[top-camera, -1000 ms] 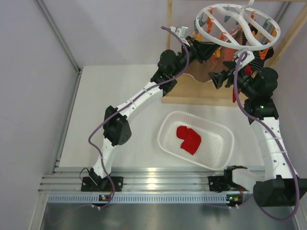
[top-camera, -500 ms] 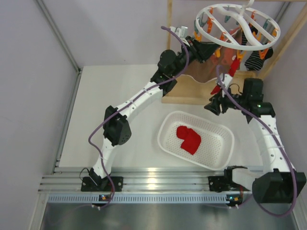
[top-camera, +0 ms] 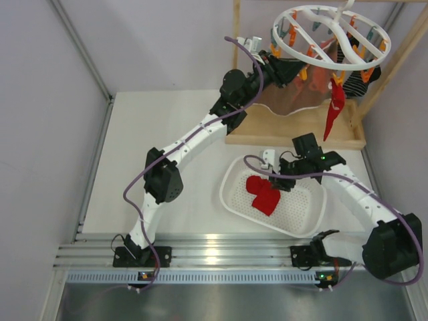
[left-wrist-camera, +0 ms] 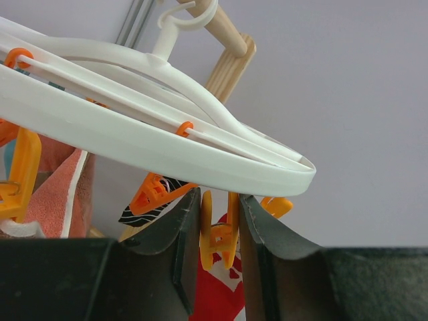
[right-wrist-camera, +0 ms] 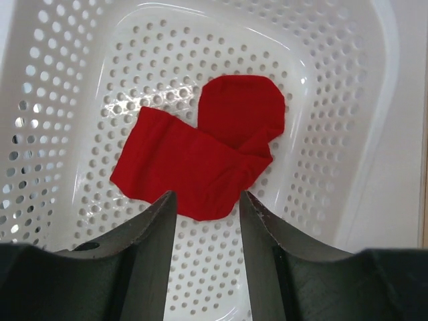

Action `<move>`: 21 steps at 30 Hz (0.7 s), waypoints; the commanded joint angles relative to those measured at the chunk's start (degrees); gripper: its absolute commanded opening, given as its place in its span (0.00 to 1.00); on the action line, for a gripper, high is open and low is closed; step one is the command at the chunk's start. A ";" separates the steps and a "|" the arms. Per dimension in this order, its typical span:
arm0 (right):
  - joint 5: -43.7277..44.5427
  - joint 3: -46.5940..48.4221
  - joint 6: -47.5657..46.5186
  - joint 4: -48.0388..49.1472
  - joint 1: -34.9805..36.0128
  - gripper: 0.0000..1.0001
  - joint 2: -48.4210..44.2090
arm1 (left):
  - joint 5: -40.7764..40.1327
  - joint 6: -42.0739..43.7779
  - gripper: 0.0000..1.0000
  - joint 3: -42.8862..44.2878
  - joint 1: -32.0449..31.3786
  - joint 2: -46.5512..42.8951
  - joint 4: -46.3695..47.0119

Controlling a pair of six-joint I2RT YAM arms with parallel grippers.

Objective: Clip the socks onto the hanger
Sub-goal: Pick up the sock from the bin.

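The white ring hanger (top-camera: 331,37) hangs at the back right, its rim (left-wrist-camera: 167,157) filling the left wrist view. My left gripper (top-camera: 294,70) is up against it, shut on an orange clip (left-wrist-camera: 221,231). One red sock (top-camera: 334,114) dangles from a clip at the ring's near side, and red fabric (left-wrist-camera: 217,294) shows below the held clip. A black striped sock (top-camera: 364,75) hangs at the right. Another red sock (top-camera: 263,194) lies folded in the white basket (top-camera: 227,184). My right gripper (top-camera: 277,182) hovers open just above that sock (right-wrist-camera: 200,157), nothing between its fingers.
The wooden frame (top-camera: 287,130) stands behind the basket, under the hanger. A salmon sock (left-wrist-camera: 63,194) hangs at the ring's left side. Perforated basket walls (right-wrist-camera: 348,134) surround the right gripper. Further orange clips (left-wrist-camera: 20,174) dangle from the ring.
My right arm has come down from the hanger to the basket, leaving a red sock hanging from a clip. The left arm has stayed where it was.
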 commanded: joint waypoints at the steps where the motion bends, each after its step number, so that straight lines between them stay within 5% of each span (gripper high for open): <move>1: 1.15 -1.91 -10.85 -2.21 4.10 0.42 -1.30 | -0.38 0.23 0.00 2.09 -0.09 -0.83 1.84; 13: 2.38 -2.53 -35.47 -12.41 7.62 0.53 6.16 | -0.47 0.40 0.00 1.83 -0.09 -1.18 1.75; 21: 3.25 -4.19 -36.02 -11.20 11.49 0.52 9.95 | -0.38 0.05 0.00 0.86 -0.09 -1.45 2.01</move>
